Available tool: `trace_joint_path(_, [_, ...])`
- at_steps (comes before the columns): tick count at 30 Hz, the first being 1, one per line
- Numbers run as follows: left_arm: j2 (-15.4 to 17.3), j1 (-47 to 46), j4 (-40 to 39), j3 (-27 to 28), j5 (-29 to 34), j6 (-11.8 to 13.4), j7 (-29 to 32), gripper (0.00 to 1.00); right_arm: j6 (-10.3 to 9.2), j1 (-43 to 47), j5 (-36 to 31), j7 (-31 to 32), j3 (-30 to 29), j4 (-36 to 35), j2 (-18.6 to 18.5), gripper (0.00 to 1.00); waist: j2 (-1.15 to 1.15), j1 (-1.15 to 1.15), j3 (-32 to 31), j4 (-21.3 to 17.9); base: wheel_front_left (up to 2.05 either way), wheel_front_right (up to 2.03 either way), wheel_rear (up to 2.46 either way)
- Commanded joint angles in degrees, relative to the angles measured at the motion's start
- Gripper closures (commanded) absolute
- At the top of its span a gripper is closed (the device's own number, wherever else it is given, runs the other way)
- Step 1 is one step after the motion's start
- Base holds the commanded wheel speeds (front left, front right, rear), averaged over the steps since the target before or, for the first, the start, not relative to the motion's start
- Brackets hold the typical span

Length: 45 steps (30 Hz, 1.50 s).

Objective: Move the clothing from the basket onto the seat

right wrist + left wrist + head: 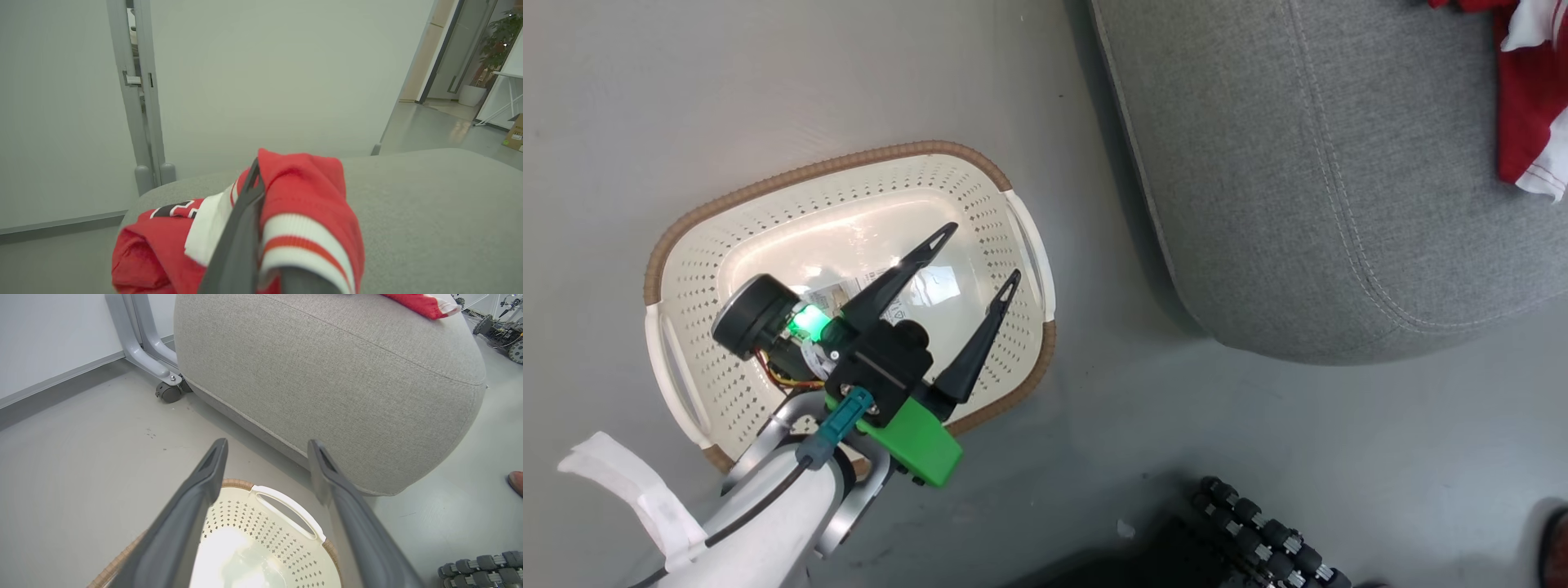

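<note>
My left gripper (983,252) hung over the basket (849,163) on the floor (645,98), fingers spread wide and holding nothing. My right gripper (256,183) was pinched tight on the red clothing (306,196), which was bunched atop the grey seat (1298,204) beside the basket.

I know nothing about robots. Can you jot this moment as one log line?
left gripper: open above basket | right gripper: shut on clothing over seat | basket: no clothing visible
</note>
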Motion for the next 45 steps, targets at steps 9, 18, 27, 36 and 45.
trace_joint_path(9, [-3.2,2.9,1.9,0.3,-3.0,2.0,-3.5,0.00,-0.02,9.1,-1.3,-0.2,-1.6,3.6,3.0,0.00,0.00,-0.01,-5.3,0.6,0.00,0.00,0.00])
trace_joint_path(18, [-7.1,6.3,8.4,1.3,-5.1,4.8,-9.3,0.00,-0.02,22.6,-5.5,-0.2,-0.5,-1.2,8.1,0.00,0.00,-0.01,-15.4,2.5,0.00,0.00,0.00])
trace_joint_path(27, [-13.8,14.0,16.1,8.9,-10.4,10.6,-13.6,0.00,-0.02,36.2,-5.5,-0.2,14.8,-9.7,10.9,0.00,0.00,-0.01,-30.7,9.9,0.00,0.00,0.00])
trace_joint_path(36, [-18.0,25.8,10.9,23.5,-9.8,8.2,-13.6,0.00,-0.02,42.9,-7.9,-0.2,22.3,-13.8,13.0,0.00,0.00,-0.01,-41.0,15.3,0.00,0.00,0.00])
trace_joint_path(45, [-20.1,35.3,5.9,31.9,-1.8,4.4,-13.5,0.00,-0.02,47.2,-8.5,-0.2,22.8,-15.5,14.1,0.00,0.00,-0.01,-46.5,16.5,0.00,0.00,0.00])
